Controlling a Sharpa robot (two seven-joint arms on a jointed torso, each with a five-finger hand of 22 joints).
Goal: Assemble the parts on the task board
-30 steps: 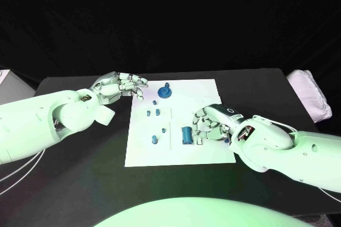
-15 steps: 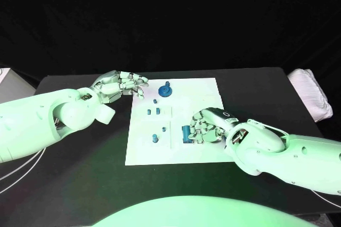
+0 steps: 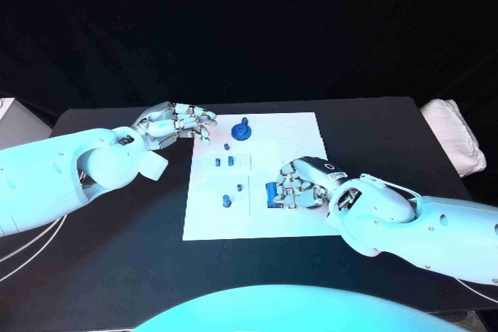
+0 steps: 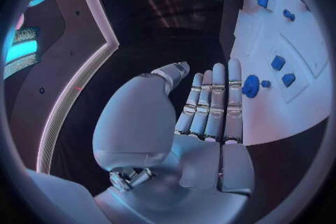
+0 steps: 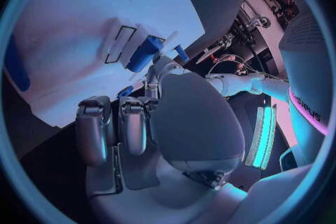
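Your right hand (image 3: 301, 184) has slid left onto blue cylinder (image 3: 272, 194), fingers curled beside it, grasp unconfirmed. Left hand (image 3: 178, 121) unmoved at task board (image 3: 291, 141) far-left corner, fingers loosely apart.

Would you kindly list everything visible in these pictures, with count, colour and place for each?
task board: one, white, middle of the table.
round part: one, blue, far end of the board.
small parts: several, blue, board's left half.
long part: one, blue, beside the right hand's fingers.
table: one, black, under everything.
cloth bundle: one, white, table's right edge.
left hand: silver, empty, fingers curled, at the board's far-left corner.
right hand: silver, on the board at the long part; hold unclear.
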